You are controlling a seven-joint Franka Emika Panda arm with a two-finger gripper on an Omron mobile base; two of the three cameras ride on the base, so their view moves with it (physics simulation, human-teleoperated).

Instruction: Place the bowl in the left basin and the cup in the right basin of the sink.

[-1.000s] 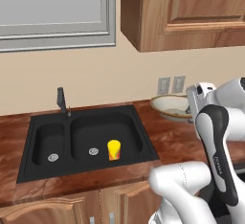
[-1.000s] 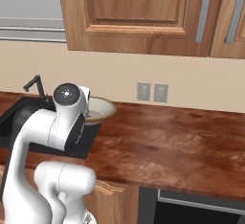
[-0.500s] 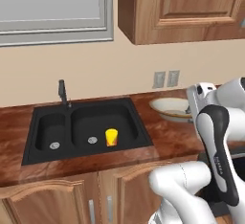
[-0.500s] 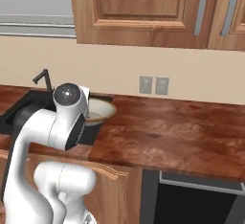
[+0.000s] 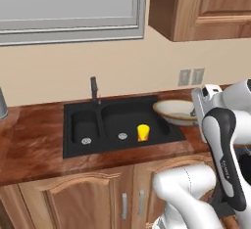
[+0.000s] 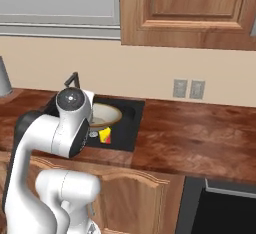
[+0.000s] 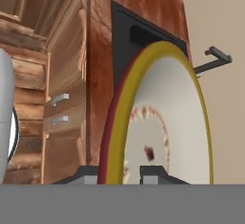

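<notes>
My gripper is shut on the rim of the bowl, which has a cream inside and a tan rim. The bowl hangs in the air over the right edge of the black sink. In the right base view the bowl sits behind my arm, above the sink. The yellow cup stands upright in the wider right basin, near its silver drain. The narrow left basin holds nothing but its drain. The cup peeks out beside my arm.
A slim black faucet rises behind the divider between the basins. Wall outlets sit behind the counter, with wood cabinets overhead. A grey object stands at the counter's far left. Bare wooden counter stretches to the right of the sink.
Both base views have shifted, so the base has driven left along the counter. The held bowl came with it, from over the counter to over the sink's right edge.
</notes>
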